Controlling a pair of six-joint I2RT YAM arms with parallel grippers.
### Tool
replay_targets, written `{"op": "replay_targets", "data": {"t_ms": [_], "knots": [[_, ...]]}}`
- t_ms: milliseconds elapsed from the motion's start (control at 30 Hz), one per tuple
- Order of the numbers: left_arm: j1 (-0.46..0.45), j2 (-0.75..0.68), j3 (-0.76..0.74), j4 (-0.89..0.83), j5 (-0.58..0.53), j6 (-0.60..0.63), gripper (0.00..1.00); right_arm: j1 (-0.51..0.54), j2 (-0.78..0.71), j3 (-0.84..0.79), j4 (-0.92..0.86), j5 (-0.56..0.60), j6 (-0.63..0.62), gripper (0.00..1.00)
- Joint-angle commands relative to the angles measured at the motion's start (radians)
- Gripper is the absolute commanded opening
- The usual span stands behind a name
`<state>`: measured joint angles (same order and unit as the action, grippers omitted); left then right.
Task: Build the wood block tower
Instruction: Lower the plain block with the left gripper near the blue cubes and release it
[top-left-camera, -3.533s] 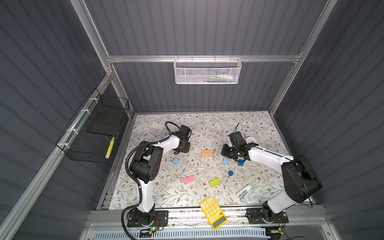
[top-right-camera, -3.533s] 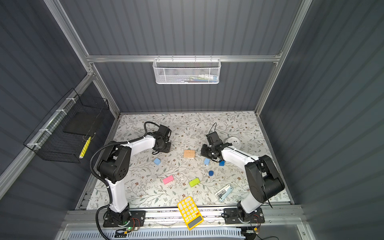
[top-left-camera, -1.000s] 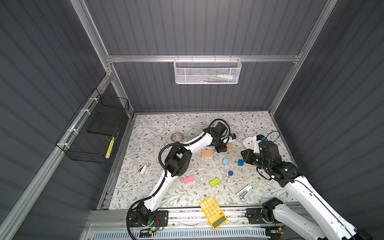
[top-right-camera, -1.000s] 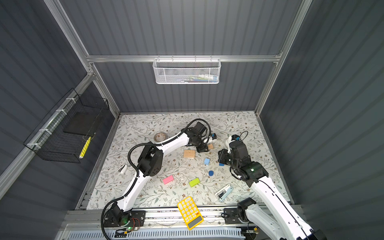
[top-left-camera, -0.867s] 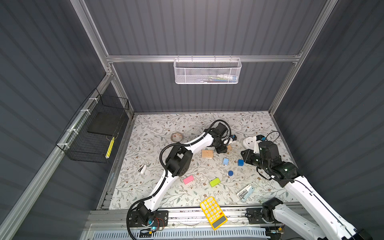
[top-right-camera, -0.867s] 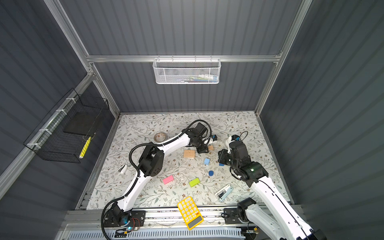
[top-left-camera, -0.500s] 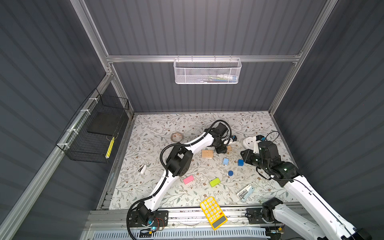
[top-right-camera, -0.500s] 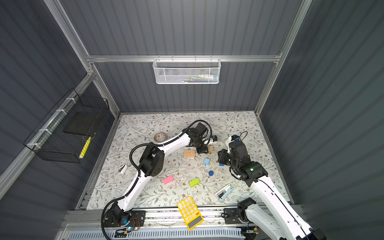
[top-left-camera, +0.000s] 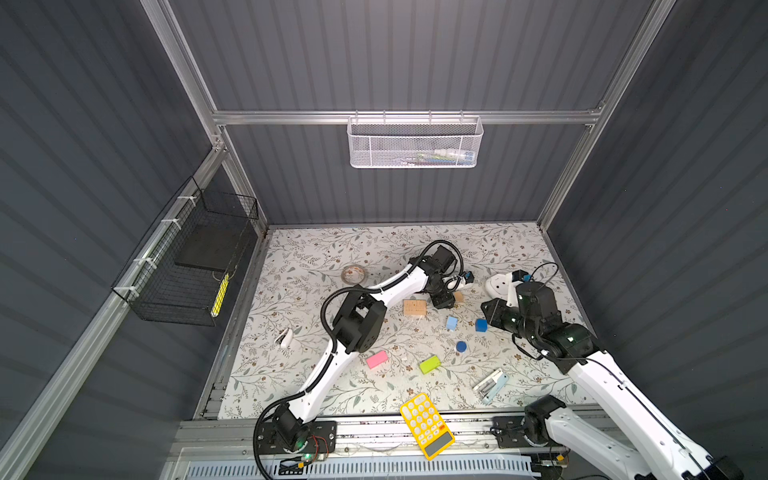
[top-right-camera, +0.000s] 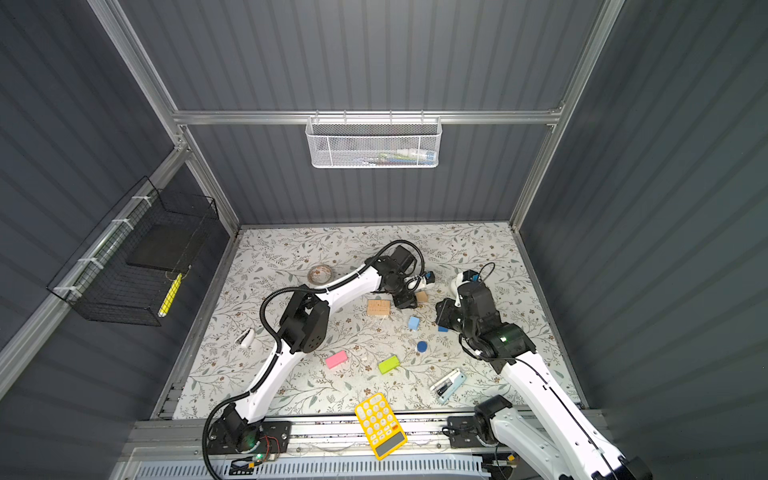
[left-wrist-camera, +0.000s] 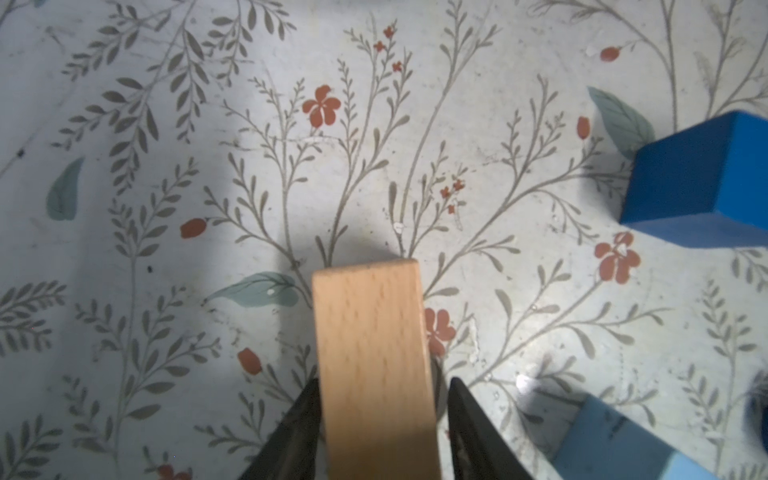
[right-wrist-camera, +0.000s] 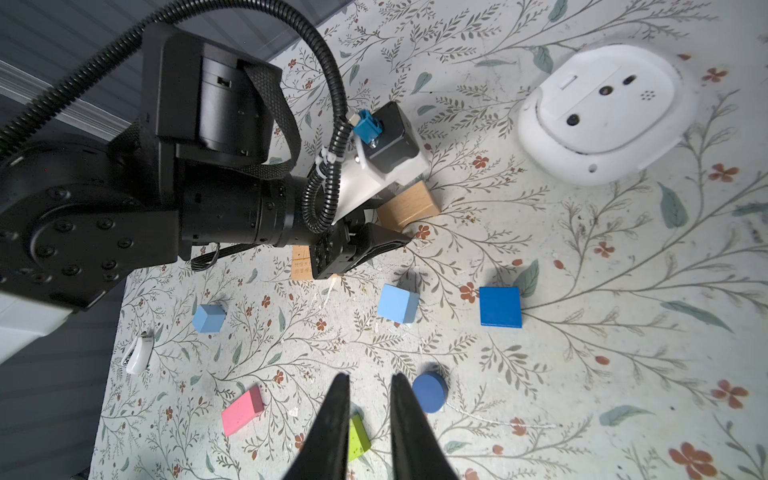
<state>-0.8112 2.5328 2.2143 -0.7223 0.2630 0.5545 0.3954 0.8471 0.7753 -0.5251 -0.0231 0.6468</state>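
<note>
My left gripper (top-left-camera: 447, 301) (left-wrist-camera: 384, 386) straddles a tan bar (top-left-camera: 458, 296) (left-wrist-camera: 374, 353) lying on the mat, open, with a gap on one side. A wider tan block (top-left-camera: 414, 308) lies beside it. Nearby are a light-blue cube (top-left-camera: 451, 323), a dark-blue cube (top-left-camera: 481, 325), a dark-blue cylinder (top-left-camera: 461, 346), a pink bar (top-left-camera: 376, 359) and a green bar (top-left-camera: 429, 364). Another light-blue cube (right-wrist-camera: 208, 318) shows only in the right wrist view. My right gripper (top-left-camera: 487, 311) (right-wrist-camera: 368, 380) hovers by the dark-blue cube, slightly open and empty. No tower stands.
A white oval device (top-left-camera: 498, 284) sits behind the right gripper. A tape roll (top-left-camera: 354, 274) lies at the back left, and a small white object (top-left-camera: 284, 337) at the left. A stapler (top-left-camera: 490, 384) and a yellow calculator (top-left-camera: 427, 419) lie at the front.
In the last half second my left jaws have parted from the tan bar. Both arms have held nearly the same place over the last second. Earlier, both were reached out low over the mat, the left one further left.
</note>
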Motion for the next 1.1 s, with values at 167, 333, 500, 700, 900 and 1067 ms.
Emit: {"op": "replay_targets", "data": {"t_ms": [167,333,500,700,900,1067], "knots": [[-0.008,-0.013,0.0,-0.001,-0.016,-0.012,0.78,-0.001,0.003,-0.012,0.001,0.0,0.002,0.25],[-0.007,-0.108,-0.075,0.084,-0.006,-0.028,0.86,-0.001,0.004,-0.005,0.003,-0.001,0.004,0.36],[-0.008,-0.184,-0.102,0.121,0.002,-0.041,0.9,-0.001,-0.004,0.001,0.003,0.0,0.004,0.48],[-0.008,-0.297,-0.167,0.164,-0.004,-0.05,0.94,-0.001,0.005,0.016,0.0,0.01,-0.011,0.68],[-0.002,-0.453,-0.304,0.218,-0.066,-0.071,0.91,-0.001,0.046,0.078,-0.036,0.04,-0.067,0.83],[0.046,-0.609,-0.46,0.291,-0.072,-0.17,0.88,-0.003,0.078,0.122,-0.044,0.066,-0.108,0.99]]}}
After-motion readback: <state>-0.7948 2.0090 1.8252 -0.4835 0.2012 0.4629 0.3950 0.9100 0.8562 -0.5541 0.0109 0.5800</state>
